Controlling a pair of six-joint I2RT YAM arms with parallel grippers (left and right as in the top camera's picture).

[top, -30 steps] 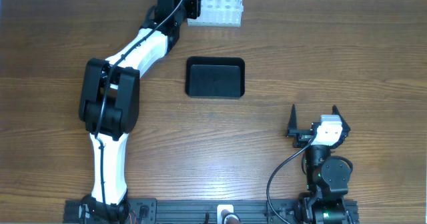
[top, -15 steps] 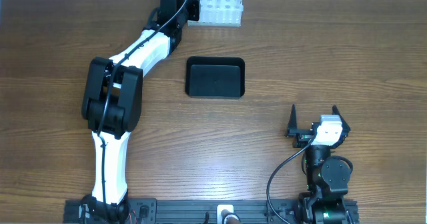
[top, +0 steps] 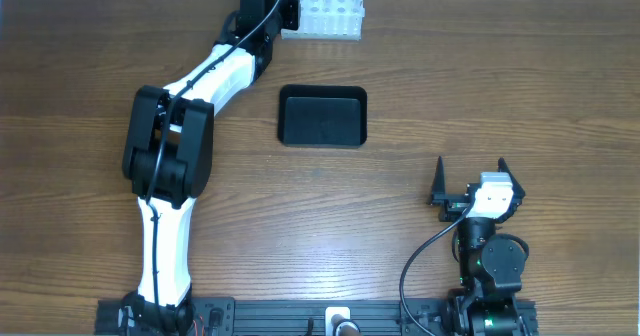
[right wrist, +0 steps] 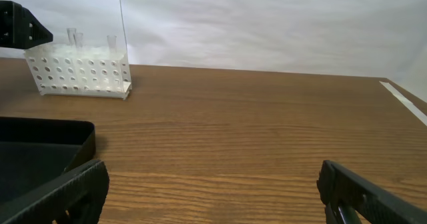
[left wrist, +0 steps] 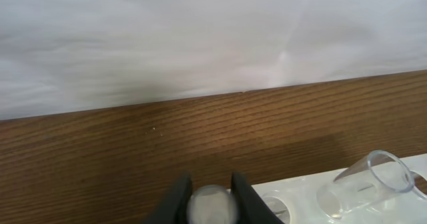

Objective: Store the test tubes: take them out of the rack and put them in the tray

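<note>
The left gripper [left wrist: 211, 192] pinches the top of a test tube [left wrist: 212, 209] at the rack [top: 332, 20]; the right gripper [top: 470, 168] is spread, well apart.

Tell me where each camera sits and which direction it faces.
Top view: overhead, looking down on the table; left arm and right arm show.
Left wrist view: at the rack, facing the wall; the left gripper clasps a test tube.
Right wrist view: low, facing the tray and rack; the open right gripper shows.
Shared: both wrist views see the rack.
</note>
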